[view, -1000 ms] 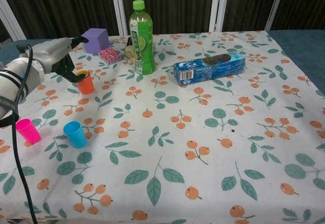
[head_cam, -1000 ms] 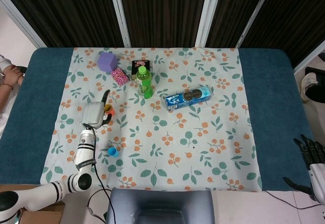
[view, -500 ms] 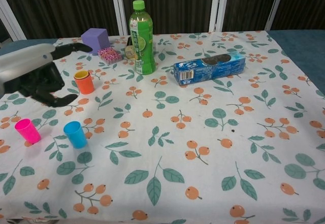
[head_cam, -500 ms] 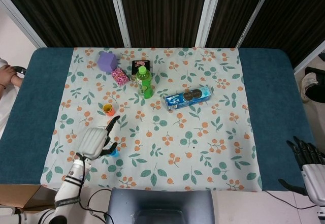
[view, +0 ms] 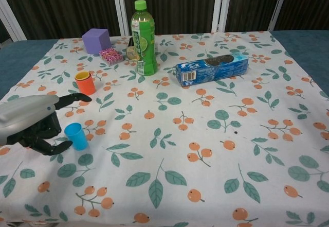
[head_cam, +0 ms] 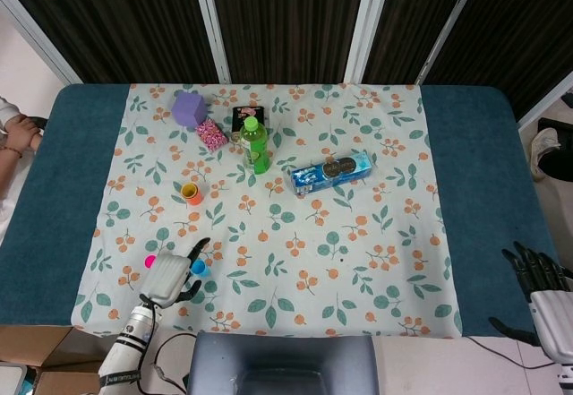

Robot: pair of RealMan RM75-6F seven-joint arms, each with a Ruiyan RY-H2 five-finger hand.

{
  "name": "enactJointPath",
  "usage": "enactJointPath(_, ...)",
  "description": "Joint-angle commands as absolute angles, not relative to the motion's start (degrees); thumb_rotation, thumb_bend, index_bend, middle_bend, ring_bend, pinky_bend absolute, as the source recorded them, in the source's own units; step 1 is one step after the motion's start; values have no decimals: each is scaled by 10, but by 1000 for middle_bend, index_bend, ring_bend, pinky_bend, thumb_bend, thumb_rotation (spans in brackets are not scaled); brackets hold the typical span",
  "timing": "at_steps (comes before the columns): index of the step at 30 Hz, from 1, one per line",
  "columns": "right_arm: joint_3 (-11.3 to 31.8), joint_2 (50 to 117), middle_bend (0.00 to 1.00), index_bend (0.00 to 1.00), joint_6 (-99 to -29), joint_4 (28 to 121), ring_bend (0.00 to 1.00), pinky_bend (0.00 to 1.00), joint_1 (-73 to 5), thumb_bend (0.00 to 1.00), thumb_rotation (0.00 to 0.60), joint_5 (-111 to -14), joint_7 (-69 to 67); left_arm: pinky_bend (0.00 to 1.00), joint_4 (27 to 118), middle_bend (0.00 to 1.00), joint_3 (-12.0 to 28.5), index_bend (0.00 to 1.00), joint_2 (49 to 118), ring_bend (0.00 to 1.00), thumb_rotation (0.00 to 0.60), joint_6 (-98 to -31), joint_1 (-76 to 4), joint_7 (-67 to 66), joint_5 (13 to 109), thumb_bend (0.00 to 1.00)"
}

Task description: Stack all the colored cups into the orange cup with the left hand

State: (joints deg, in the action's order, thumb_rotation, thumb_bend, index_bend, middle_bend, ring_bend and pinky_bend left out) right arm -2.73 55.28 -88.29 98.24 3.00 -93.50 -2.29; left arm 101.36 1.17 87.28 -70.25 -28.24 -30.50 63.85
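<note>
While left hand (view: 36,124) hovers, blue cup (view: 76,136) beside it

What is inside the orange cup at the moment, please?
In the chest view, a yellow rim shows just inside the orange cup, apparently a cup already nested in it. The cup's wall hides anything deeper. The blue cup stands apart on the cloth.

Your left robot hand (view: 32,121) has a smooth silver-grey shell on its back with black fingers (view: 77,99); its forearm is white with a black band. Your right robot hand (head_cam: 537,280) shows black fingers on a pale grey wrist.
</note>
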Motion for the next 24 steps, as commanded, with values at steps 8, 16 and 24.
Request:
enactJointPath(8, -31, 548, 0, 0, -880, 982, 0, 0, 28, 196, 600, -940, -30, 1000, 981, 1000, 24, 292, 890, 1000, 600, -691, -282, -299, 626, 365)
enactJointPath(16, -29, 545, 0, 0, -882, 984, 0, 0, 29, 196, 600, -934, -37, 1000, 955, 1000, 33, 382, 908, 1000, 600, -681, -287, -298, 622, 365)
enactJointPath(24, -30, 542, 0, 0, -887, 982, 0, 0, 31, 196, 600, -937, -45, 1000, 933, 1000, 42, 540, 918, 1000, 600, -680, -287, -298, 615, 366)
